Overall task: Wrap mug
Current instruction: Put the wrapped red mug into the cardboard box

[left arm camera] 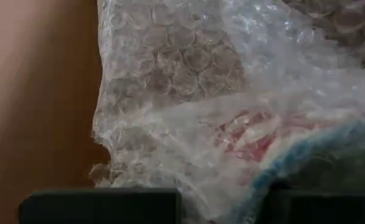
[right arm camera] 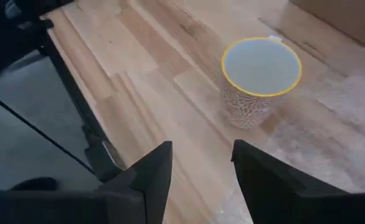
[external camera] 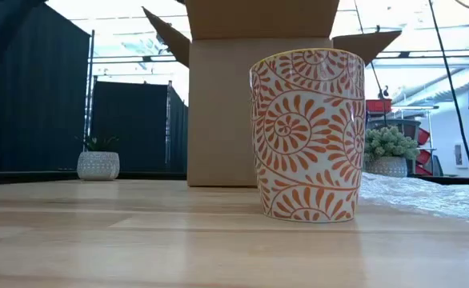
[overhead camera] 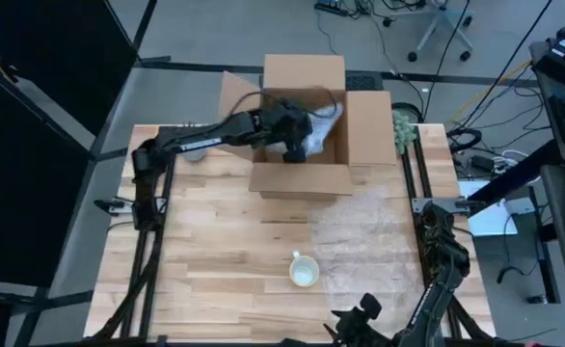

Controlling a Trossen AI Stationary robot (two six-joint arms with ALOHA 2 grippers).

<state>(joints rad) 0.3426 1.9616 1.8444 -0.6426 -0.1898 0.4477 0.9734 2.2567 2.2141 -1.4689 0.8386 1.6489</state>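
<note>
Standing upright at table's 6 o'clock: white ceramic mug with orange swirl-leaf pattern and yellow rim (external camera: pixel 306 134), no writing readable | clear bubble-wrap sheet (overhead camera: pixel 364 231) beside it at 3 o'clock | right gripper (right arm camera: pixel 201 163) near mug, jaws apart, empty | left gripper (overhead camera: pixel 293 152) inside open brown cardboard box (overhead camera: pixel 300 181) at 12 o'clock, over bubble-wrapped bundle (left arm camera: pixel 232 118), jaw state unclear

Glossy ceramic mug (external camera: pixel 307 134); wood table (overhead camera: pixel 215 251); cardboard box (overhead camera: pixel 302 125).
</note>
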